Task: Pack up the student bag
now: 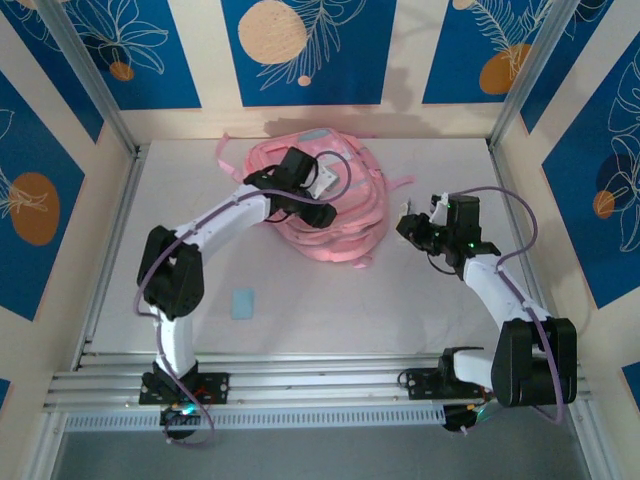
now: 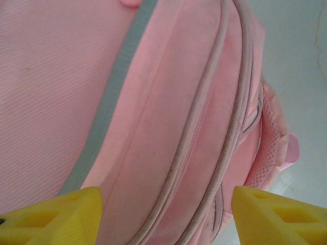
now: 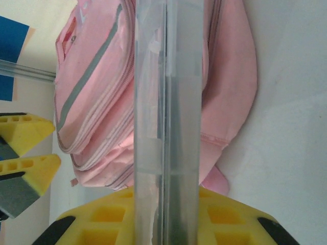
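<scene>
My left tool (image 2: 166, 198) stands open, its two yellow fingertips (image 2: 76, 212) well apart, with pink cloth showing in the gap between them. From above, this tool (image 1: 316, 211) hangs over the middle of the student bag (image 1: 350, 232), and I cannot tell whether the fingertips touch the fabric. Just past them a pale grey trim band (image 2: 108, 109) runs slantwise across the cloth, with piped seams and a zip line beside it to the right.

My right tool (image 3: 168, 206) is closed on a clear plastic piece (image 3: 166, 102), a long translucent thing that stands straight out from between the yellow fingers (image 3: 232, 219). Seen from above, this tool (image 1: 418, 228) sits to the right of the bag and apart from it, pointing toward it. Behind the clear piece, the right wrist view shows the bag (image 3: 227, 76) from its side, and at the left edge of that view the yellow fingers of my left tool (image 3: 51, 144) show beside it.

The student bag lies flat on the white worktop (image 1: 330, 320), in the far middle part near the back wall, with its straps trailing off to either side. A small pale blue flat thing (image 1: 243, 303) lies on the worktop nearer my left arm, well apart from the bag.
</scene>
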Robot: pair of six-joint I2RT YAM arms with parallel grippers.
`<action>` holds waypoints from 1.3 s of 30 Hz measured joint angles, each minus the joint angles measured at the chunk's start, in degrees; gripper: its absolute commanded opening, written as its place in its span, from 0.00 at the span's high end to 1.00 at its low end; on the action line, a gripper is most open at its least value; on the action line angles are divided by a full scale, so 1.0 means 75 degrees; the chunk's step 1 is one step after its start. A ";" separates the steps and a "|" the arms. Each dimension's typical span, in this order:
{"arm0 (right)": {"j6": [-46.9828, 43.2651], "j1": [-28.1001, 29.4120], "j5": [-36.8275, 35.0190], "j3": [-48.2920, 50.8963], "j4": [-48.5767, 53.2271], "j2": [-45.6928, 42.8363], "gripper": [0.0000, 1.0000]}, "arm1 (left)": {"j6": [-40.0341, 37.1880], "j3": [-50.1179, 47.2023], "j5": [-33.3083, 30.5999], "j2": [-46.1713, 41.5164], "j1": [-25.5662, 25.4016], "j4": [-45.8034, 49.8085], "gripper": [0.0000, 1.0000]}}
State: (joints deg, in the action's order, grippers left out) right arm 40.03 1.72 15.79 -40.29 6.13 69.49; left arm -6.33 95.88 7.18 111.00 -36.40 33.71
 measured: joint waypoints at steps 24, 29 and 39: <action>0.0105 -0.0117 0.0271 0.0213 0.0017 -0.0160 0.98 | -0.1346 0.0863 -0.0778 0.0924 -0.0283 0.0332 0.93; 0.0105 -0.0105 0.0329 0.0213 0.0012 -0.0210 0.98 | -0.1411 0.0927 -0.0769 0.0985 -0.0268 0.0434 0.90; 0.0105 0.0029 0.0326 0.0213 0.0017 -0.0210 0.99 | -0.1195 0.1142 -0.0347 0.0985 -0.0152 0.0662 0.59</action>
State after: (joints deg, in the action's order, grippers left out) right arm 40.82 1.93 18.24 -38.70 6.26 67.92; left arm -15.29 104.44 4.58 118.39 -37.54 38.68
